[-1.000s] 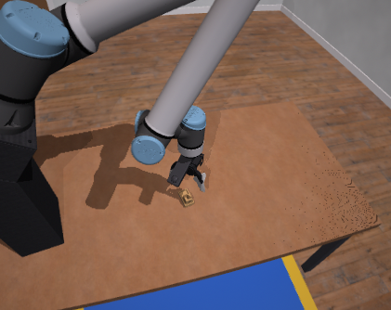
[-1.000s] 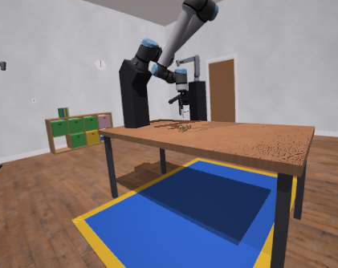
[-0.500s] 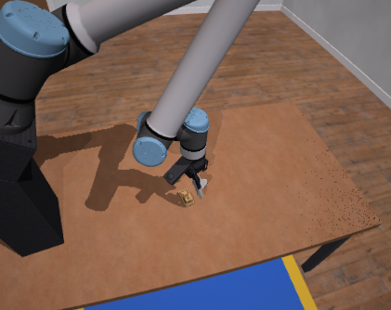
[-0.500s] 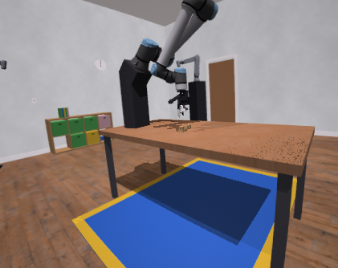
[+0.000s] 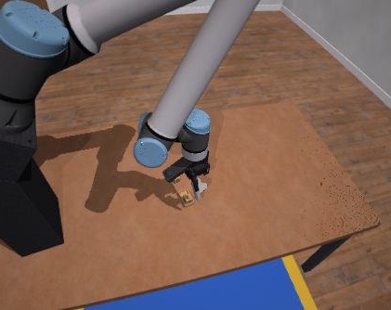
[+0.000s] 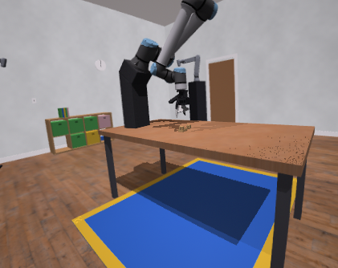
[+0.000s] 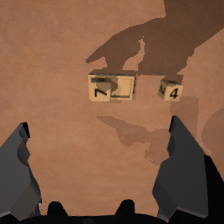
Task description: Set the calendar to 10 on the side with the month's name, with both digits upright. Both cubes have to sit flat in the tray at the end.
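Observation:
In the wrist view a small wooden tray (image 7: 112,87) lies on the table and holds one cube showing a 7 (image 7: 101,91) in its left half. The tray's right half looks empty and is partly in shadow. A second, loose cube showing a 4 (image 7: 171,92) lies on the table just right of the tray, apart from it. My gripper (image 7: 99,120) is open and empty, hovering above the table on the near side of both. In the top view the gripper (image 5: 194,185) hangs just above the tray (image 5: 187,197). In the exterior view the gripper (image 6: 181,111) is above the tray (image 6: 185,129).
The brown table (image 5: 220,187) carries only the tray and cubes. The arm's dark base (image 5: 16,173) stands at the table's left. A blue mat with a yellow border (image 6: 182,217) lies on the floor under the table. A shelf with coloured boxes (image 6: 79,131) stands at the wall.

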Motion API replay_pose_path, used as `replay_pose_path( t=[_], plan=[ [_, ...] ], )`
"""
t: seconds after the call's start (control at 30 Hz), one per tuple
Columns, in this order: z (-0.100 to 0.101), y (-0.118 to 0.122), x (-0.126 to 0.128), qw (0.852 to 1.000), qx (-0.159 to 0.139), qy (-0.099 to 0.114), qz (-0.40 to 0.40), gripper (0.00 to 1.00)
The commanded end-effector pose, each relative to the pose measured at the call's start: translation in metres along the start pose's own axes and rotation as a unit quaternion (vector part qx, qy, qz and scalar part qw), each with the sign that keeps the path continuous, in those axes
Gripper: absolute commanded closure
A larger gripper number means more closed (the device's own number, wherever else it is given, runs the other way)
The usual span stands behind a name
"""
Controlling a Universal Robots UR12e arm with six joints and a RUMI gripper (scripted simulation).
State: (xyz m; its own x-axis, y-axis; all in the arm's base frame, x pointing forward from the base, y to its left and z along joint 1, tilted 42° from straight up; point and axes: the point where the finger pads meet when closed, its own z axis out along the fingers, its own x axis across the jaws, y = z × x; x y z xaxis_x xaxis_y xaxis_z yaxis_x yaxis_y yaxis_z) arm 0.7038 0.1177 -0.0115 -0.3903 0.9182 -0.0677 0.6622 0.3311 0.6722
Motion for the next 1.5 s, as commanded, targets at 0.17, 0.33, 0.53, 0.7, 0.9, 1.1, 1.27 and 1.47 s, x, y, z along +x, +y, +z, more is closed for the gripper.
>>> replay_pose_path(
  t=[0.17, 0.33, 0.53, 0.7, 0.9, 1.1, 1.27, 1.47],
  plan=[
    [-0.0006, 0.0006, -0.0016, 0.999, 0.000, -0.001, 0.032, 0.00],
    [-0.0006, 0.0006, -0.0017, 0.999, 0.000, -0.001, 0.033, 0.00],
    [-0.0006, 0.0006, -0.0017, 0.999, 0.000, -0.001, 0.034, 0.71],
    [-0.0006, 0.0006, -0.0017, 0.999, 0.000, -0.001, 0.034, 0.71],
    [-0.0006, 0.0006, -0.0017, 0.999, 0.000, -0.001, 0.034, 0.71],
    [-0.0006, 0.0006, -0.0017, 0.999, 0.000, -0.001, 0.034, 0.71],
    [-0.0006, 0.0006, -0.0017, 0.999, 0.000, -0.001, 0.034, 0.71],
    [-0.0006, 0.0006, -0.0017, 0.999, 0.000, -0.001, 0.034, 0.71]
  ],
)
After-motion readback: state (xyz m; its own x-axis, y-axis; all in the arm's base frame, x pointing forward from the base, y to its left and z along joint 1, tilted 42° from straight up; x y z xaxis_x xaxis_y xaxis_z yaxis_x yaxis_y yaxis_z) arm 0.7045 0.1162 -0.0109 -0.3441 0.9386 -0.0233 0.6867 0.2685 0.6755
